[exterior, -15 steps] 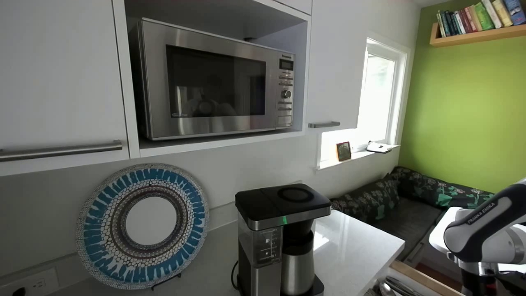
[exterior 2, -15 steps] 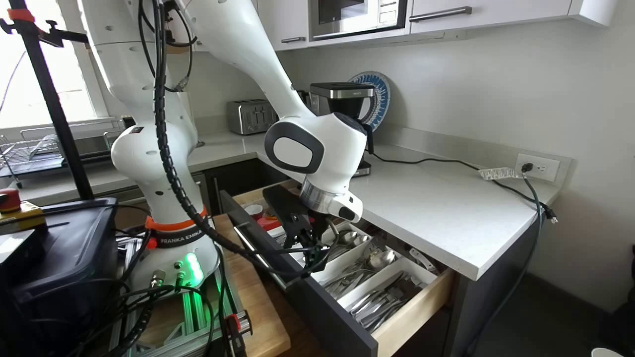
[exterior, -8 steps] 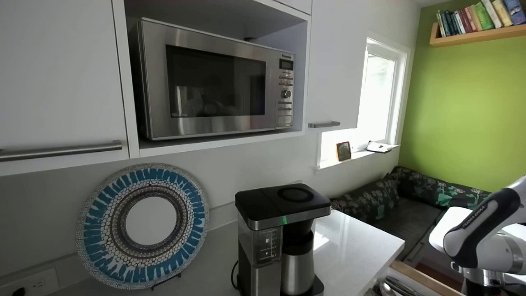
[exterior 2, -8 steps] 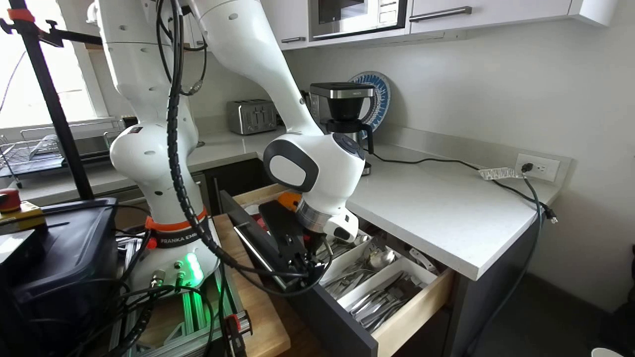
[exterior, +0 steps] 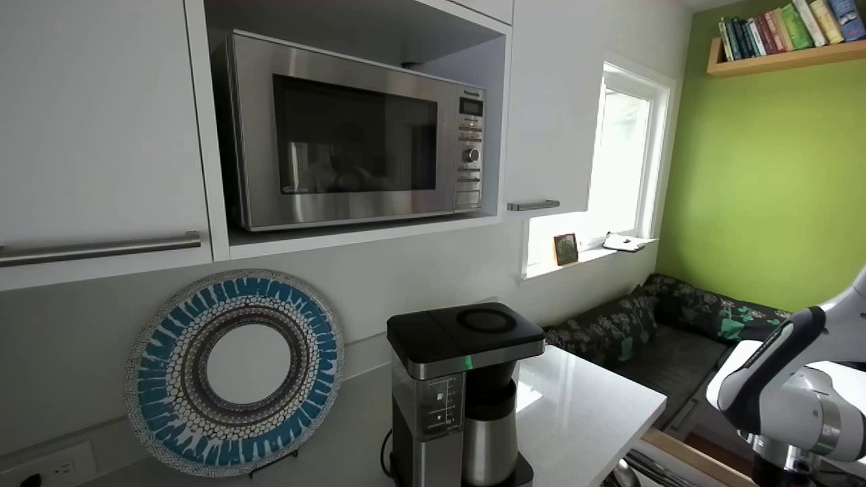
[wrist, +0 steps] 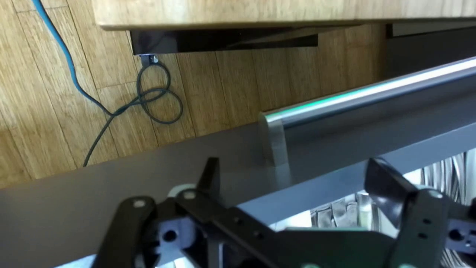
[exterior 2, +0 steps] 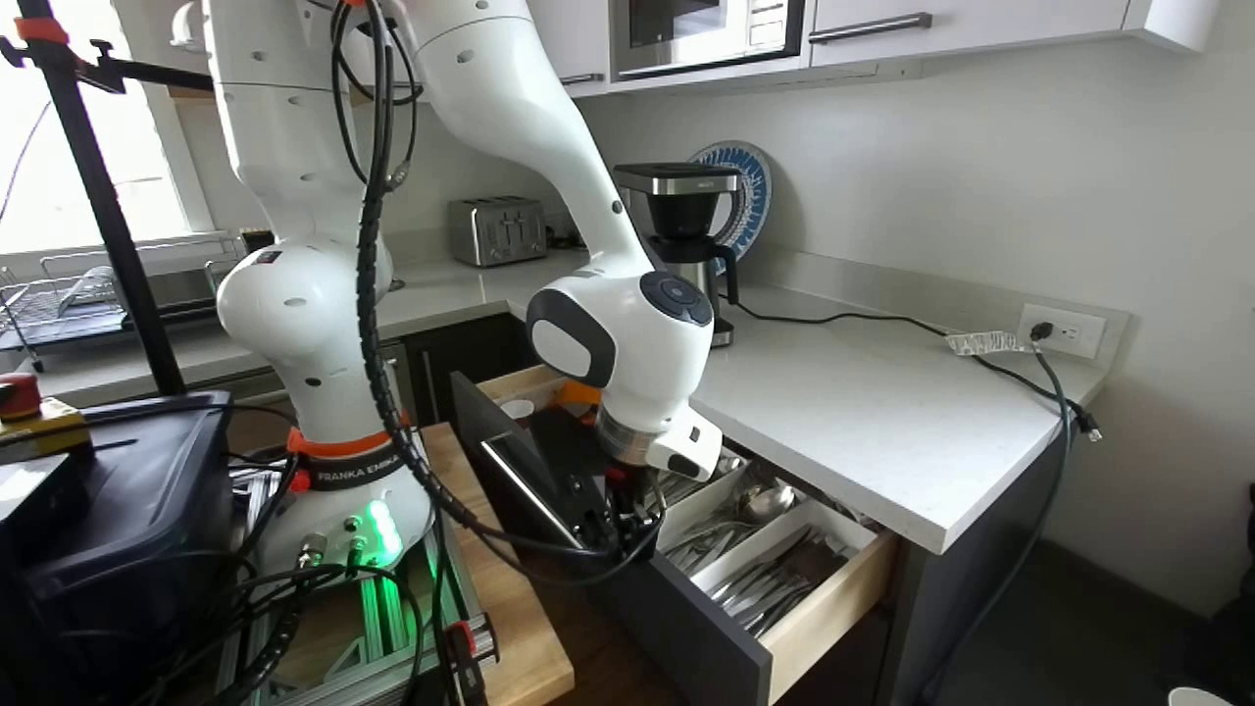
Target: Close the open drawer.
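Evidently the end effector (wrist: 293,178) stands spread wide, the front edge (wrist: 308,195) of the drawer (exterior 2: 677,628) running between its fingers (wrist: 210,182) in the wrist view; contact cannot be judged. That drawer sits pulled out from under the pale surface (exterior 2: 873,402), its divided white tray (exterior 2: 750,542) holding spoons (exterior 2: 770,502) and other metal cutlery (exterior 2: 770,583).

The drawer front (exterior 2: 677,620) is charcoal, its bar handle (wrist: 372,95) silver, the worktop (exterior 2: 882,422) white. Blue, white and brown rings pattern the decorative plate (exterior: 235,373); grey and green florals, the black cushions (exterior: 610,335).
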Robot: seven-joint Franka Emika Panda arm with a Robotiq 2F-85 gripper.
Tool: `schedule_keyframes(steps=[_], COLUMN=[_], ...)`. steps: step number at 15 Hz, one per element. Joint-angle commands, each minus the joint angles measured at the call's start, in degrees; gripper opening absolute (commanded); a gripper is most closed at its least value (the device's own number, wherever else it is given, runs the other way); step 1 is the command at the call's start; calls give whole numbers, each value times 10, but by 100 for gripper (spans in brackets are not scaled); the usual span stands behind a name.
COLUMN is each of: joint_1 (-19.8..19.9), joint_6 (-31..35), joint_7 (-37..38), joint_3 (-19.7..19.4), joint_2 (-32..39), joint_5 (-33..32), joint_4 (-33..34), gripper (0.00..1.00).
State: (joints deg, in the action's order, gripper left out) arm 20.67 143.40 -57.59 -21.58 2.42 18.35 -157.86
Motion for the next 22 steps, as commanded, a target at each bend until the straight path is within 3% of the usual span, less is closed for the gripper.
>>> schedule_keyframes(steps=[1,11,16,22], joint_1=[-8,-32,-51,-63], joint_6=[44,103,126,139], joint_7=[-64,-375,-442,-459], joint_3=[36,107,145,177], joint_2=[9,8,18,69], joint_5=[101,376,474,553], joint_4=[0,5,15,67], gripper=[100,100,100,100])
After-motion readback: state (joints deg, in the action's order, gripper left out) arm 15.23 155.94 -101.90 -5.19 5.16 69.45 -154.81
